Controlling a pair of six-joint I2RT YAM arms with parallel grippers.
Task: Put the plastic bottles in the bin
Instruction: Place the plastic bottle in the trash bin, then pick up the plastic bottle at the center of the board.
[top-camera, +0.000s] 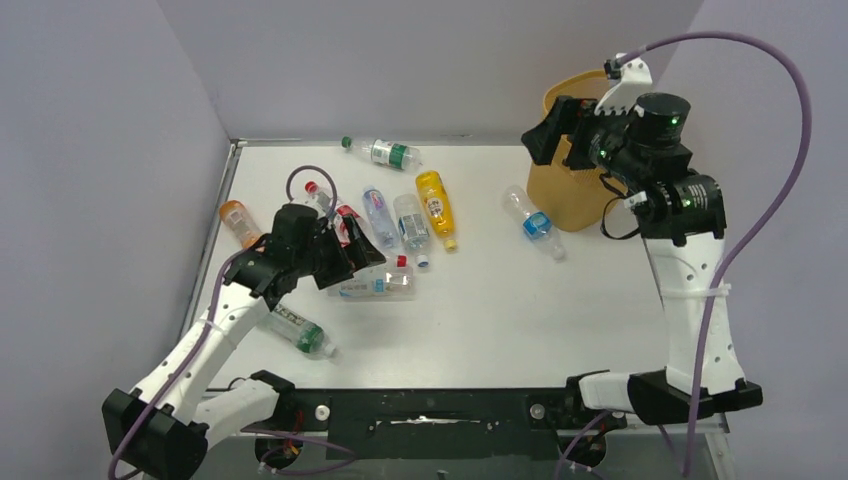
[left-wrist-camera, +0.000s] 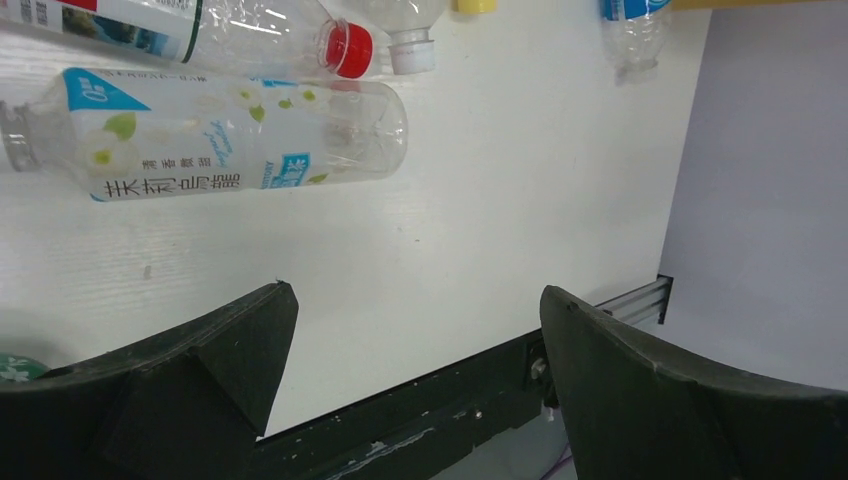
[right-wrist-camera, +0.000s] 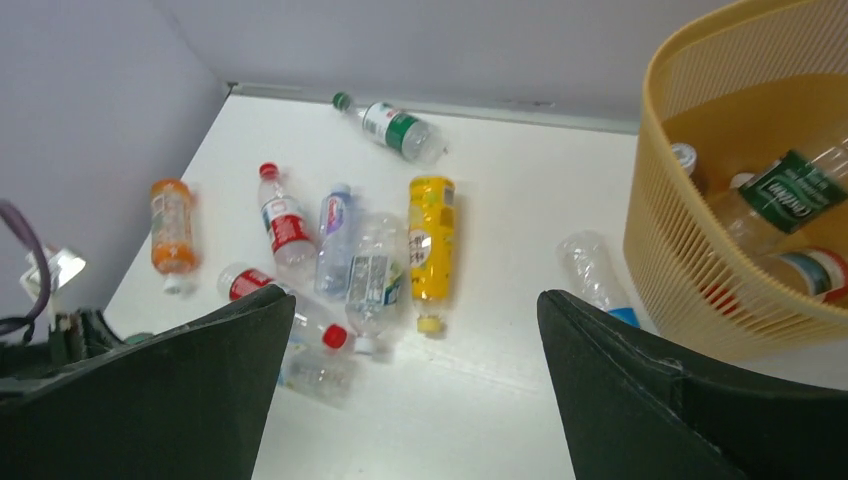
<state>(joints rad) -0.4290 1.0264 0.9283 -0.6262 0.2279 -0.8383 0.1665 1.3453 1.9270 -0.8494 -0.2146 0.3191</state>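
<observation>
Left gripper (left-wrist-camera: 418, 295), spread and empty, is held beside white-labelled bottle (left-wrist-camera: 220, 135), far from bin (right-wrist-camera: 680, 150); right gripper (right-wrist-camera: 415, 300), spread, near bin. Bottle may be rolled away if clipped off-centre.

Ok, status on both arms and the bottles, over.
Left gripper open, empty, well above the table near the white-label bottle. Right gripper open, empty, by the bin. Some bottles inside, about ten on the table. Nothing blocking.

Overhead and wrist views, shared bottles (top-camera: 435, 205)
</observation>
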